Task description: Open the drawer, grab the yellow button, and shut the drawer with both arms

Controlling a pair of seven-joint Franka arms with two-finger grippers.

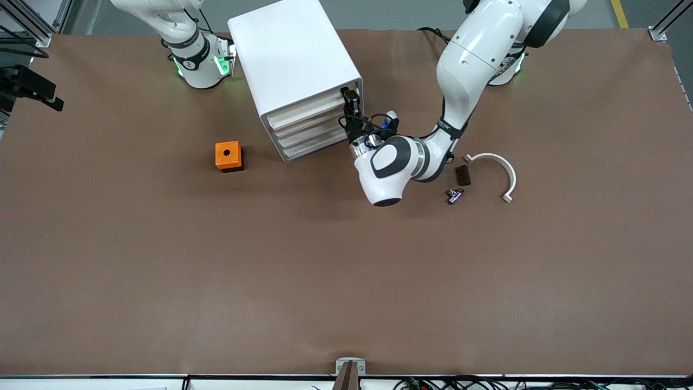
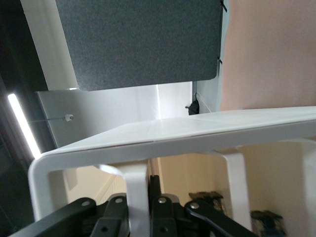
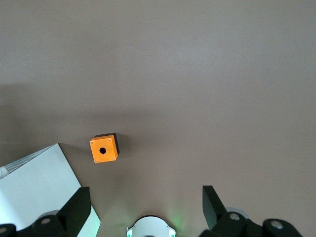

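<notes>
The white cabinet (image 1: 292, 59) stands toward the right arm's end of the table, its four drawers facing the front camera. The top drawer (image 1: 303, 112) sits level with the three below it. My left gripper (image 1: 351, 105) is at that drawer's end toward the left arm. In the left wrist view my left gripper (image 2: 138, 202) is shut on the drawer's white handle (image 2: 136, 180). My right gripper (image 3: 145, 197) is open and empty, high over the table near its own base; it is at the left edge of the front view. The button's orange-yellow cap shows nowhere.
An orange cube box with a hole (image 1: 228, 155) stands beside the cabinet, also in the right wrist view (image 3: 103, 148). Under the left arm lie a white curved piece (image 1: 501, 165), a small dark block (image 1: 462, 175) and a small silvery part (image 1: 455, 195).
</notes>
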